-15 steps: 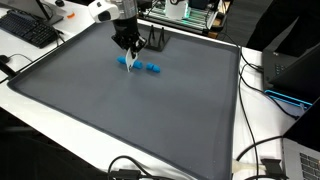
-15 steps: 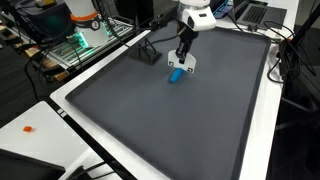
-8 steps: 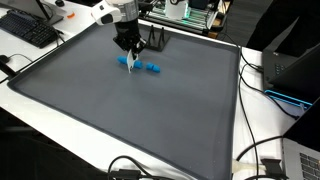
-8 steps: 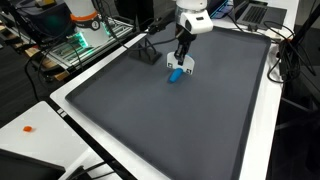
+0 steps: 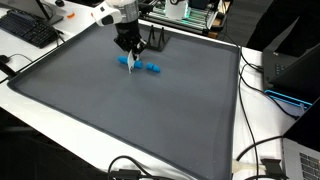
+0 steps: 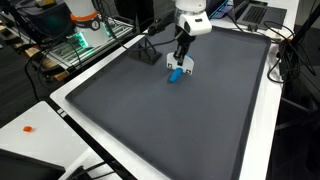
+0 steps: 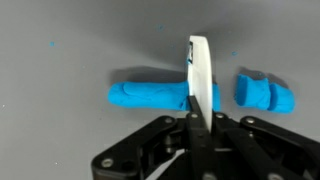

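Observation:
My gripper (image 7: 197, 118) is shut on a thin white blade (image 7: 200, 70) that points down at the mat. In the wrist view the blade stands edge-on across a long blue dough roll (image 7: 150, 97), and a shorter blue piece (image 7: 265, 95) lies apart to the right. In both exterior views the gripper (image 5: 129, 50) (image 6: 182, 55) hangs low over the far part of the dark grey mat (image 5: 120, 110) (image 6: 170, 120). The white blade (image 6: 186, 66) touches the blue dough (image 5: 126, 61) (image 6: 175, 75). A second blue piece (image 5: 153, 68) lies beside it.
The mat lies on a white table. A keyboard (image 5: 30, 30) sits at one corner, cables (image 5: 255, 160) trail along an edge, and a laptop (image 5: 300, 70) stands past it. A small black stand (image 6: 148, 50) sits on the mat near the gripper. An orange bit (image 6: 29, 128) lies on the white table.

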